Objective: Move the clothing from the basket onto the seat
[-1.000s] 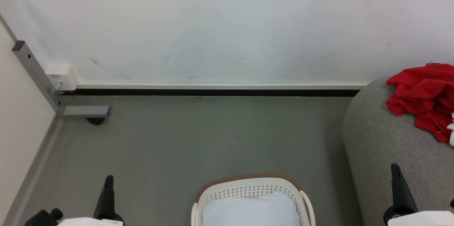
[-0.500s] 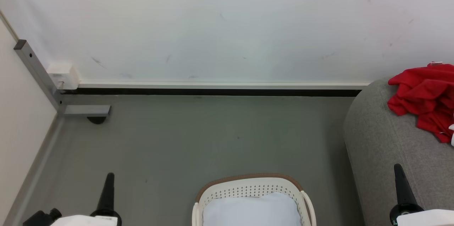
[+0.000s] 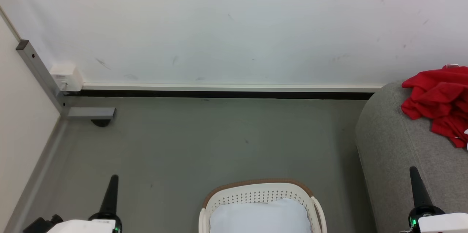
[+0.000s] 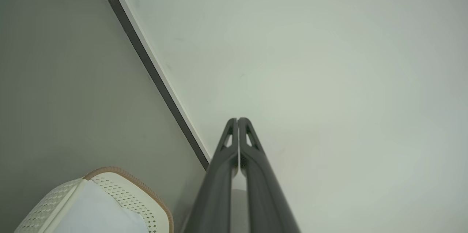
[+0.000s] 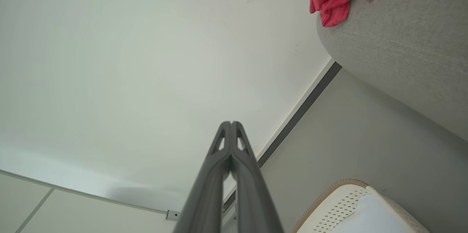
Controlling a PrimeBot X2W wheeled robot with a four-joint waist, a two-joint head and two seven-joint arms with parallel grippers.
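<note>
Red jersey [image 3: 437,101] lies crumpled on the grey sofa [image 3: 395,152], up and to the right of the laundry basket [image 3: 256,192] and well apart from it. The basket holds a pale cushion pad [image 3: 259,216]. Left gripper [image 4: 237,120] is left of the basket, right gripper [image 5: 231,123] right of it beside the sofa flank. Both pairs of fingers are pressed together, holding nothing. Judgement: transfer looks complete and the arms are in a rest posture. Next move calls only for checking the basket's hidden near part for further clothing.

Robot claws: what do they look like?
The left claw and right claw each have two long, dark grey fingers tapering to a point, with small cut-out slots near the tips. Each has a round black base with a tiny green light, then white casing.
</note>
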